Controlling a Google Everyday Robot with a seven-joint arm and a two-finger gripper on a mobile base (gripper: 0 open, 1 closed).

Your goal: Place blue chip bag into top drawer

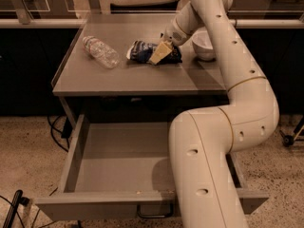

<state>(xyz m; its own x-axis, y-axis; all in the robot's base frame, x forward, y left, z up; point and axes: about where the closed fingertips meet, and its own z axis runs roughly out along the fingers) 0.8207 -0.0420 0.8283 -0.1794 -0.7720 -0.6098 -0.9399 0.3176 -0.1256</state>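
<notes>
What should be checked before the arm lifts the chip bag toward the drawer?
1. The top drawer is pulled open: ok.
2. The gripper is at the blue chip bag on the table: ok.
3. Secure hold on the bag: cannot tell.
4. The water bottle lies apart from the bag: ok.
5. The white bowl is out of the arm's lift path: cannot tell.
</notes>
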